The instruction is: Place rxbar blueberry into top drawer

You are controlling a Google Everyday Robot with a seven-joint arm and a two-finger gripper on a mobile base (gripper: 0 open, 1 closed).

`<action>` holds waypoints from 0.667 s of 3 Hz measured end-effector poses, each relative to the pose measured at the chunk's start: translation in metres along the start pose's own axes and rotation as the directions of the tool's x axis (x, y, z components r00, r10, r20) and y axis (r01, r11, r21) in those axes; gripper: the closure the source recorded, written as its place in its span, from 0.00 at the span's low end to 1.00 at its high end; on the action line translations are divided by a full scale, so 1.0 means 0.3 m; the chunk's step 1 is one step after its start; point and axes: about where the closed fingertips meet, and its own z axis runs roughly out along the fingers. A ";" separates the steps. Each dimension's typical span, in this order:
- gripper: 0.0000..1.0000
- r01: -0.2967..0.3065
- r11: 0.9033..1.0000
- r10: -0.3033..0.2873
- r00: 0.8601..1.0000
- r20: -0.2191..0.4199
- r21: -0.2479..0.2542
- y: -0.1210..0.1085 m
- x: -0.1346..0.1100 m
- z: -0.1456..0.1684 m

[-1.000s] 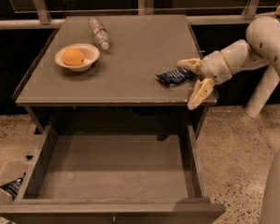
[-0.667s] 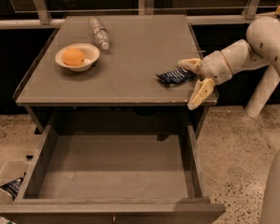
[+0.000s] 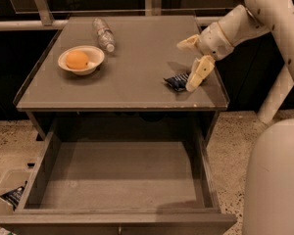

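Note:
The rxbar blueberry (image 3: 178,81), a small dark navy packet with white lettering, lies flat on the grey tabletop near its right front corner. My gripper (image 3: 190,65) is open just right of and above it, one finger (image 3: 197,75) pointing down beside the bar's right end, the other (image 3: 188,43) sticking out to the left higher up. It holds nothing. The top drawer (image 3: 44,165) is pulled out below the tabletop, wide and shallow, with nothing lying in it.
A white bowl (image 3: 94,56) with an orange (image 3: 77,59) sits at the tabletop's left. A clear plastic bottle (image 3: 104,34) lies at the back. A dark packet (image 3: 12,197) lies on the floor left of the drawer. My white arm and base fill the right side.
The gripper has shifted up and slightly left, away from the bar. The bar, bowl and bottle have not moved.

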 end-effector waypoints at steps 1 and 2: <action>0.00 0.009 1.000 -0.009 1.000 0.003 0.010 -0.019 -0.018 0.003; 0.00 -0.007 1.000 0.008 0.997 0.078 -0.017 -0.003 0.050 0.045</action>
